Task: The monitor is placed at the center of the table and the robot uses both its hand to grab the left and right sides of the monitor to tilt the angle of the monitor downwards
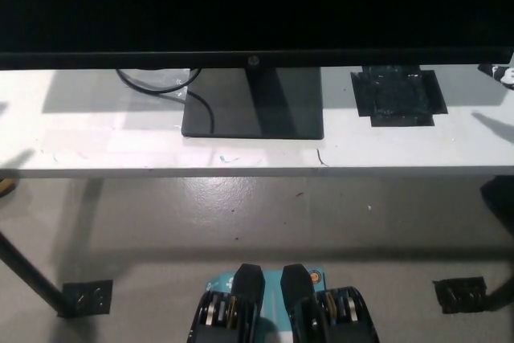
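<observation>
Head view: HP monitor (257,10) fills the top, its stand base (253,114) mid-table on the white table (96,146), cable (173,90) looping behind. Right hand (503,72) barely shows at the monitor's right edge, grip state can't tell; left hand out of view. Risks: an uneven grab twists the screen or drags the base; the front strip is bare.

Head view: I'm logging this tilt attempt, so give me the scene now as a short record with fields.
monitor: black, fills the top of the picture, lower edge with logo facing the camera
stand: black base on the white table
cable: loops behind the base on its left
black patch: taped to the table, right of the base
right hand: only a tip shows at the right edge by the monitor's corner; grip cannot be told
left hand: not in view
</observation>
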